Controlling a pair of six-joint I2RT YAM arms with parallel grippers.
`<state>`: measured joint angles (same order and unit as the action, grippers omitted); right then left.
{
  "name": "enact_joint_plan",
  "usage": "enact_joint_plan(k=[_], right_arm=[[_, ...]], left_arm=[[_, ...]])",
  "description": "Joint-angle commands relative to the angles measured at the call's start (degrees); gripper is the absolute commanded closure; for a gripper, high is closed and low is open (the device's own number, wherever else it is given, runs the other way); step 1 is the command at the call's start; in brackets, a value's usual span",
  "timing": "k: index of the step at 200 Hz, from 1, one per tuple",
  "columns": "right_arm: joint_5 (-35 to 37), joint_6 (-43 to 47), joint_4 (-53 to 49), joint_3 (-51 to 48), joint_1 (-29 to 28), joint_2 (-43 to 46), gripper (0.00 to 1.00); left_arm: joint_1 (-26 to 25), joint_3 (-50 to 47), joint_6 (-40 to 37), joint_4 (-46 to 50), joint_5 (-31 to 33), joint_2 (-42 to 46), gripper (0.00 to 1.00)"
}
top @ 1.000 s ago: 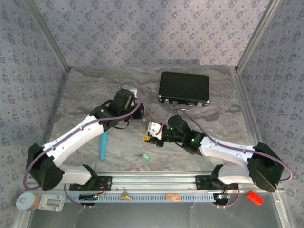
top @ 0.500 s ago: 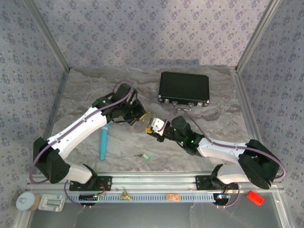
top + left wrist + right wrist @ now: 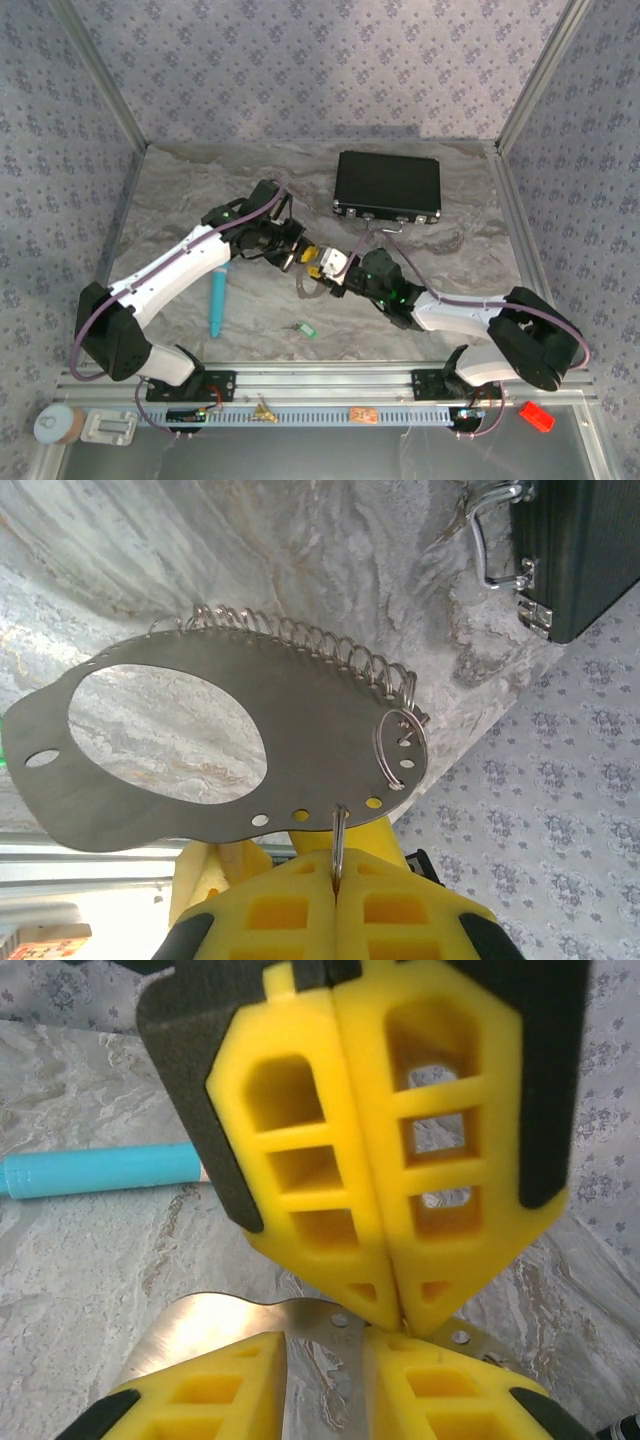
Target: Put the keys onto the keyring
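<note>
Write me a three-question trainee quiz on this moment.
1. True or false: the left gripper is shut on the flat silvery metal keyring.
2. Where is the tiny green-headed key? A on the grey marbled table; B on the keyring; C in the left gripper.
3. Fill in: the long teal pen lies nearer the ___ arm.
Key: 1 true; 2 A; 3 left.

The left gripper (image 3: 293, 258) and right gripper (image 3: 322, 268) crowd the keyring (image 3: 310, 705) at centre. A black case (image 3: 388, 187) blocks far right; a teal pen (image 3: 217, 305) and, seemingly, a green key (image 3: 306, 329) lie nearer.
</note>
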<state>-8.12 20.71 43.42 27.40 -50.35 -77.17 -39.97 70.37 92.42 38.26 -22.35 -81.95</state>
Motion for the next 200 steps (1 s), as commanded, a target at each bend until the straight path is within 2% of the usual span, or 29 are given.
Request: enact_joint_plan(k=[1, 92, 164, 200], right_arm=[[0.5, -1.4, 7.3, -1.9, 0.9, 0.3, 0.74], [-1.4, -1.7, 11.0, -4.4, 1.4, 1.4, 0.72], [-2.6, -1.8, 11.4, -3.8, 1.4, 1.3, 0.82], [-3.0, -1.7, 11.9, -3.3, 1.4, 1.4, 0.83]], left_arm=[[0.1, -2.0, 8.2, -3.3, -4.5, 2.3, 1.0], [0.3, -4.2, 11.6, -4.3, -8.3, 3.9, 1.0], [-0.3, -5.4, 13.0, -5.1, -8.2, 5.3, 1.0], [-0.4, -5.8, 13.4, -5.6, -8.6, 5.6, 1.0]])
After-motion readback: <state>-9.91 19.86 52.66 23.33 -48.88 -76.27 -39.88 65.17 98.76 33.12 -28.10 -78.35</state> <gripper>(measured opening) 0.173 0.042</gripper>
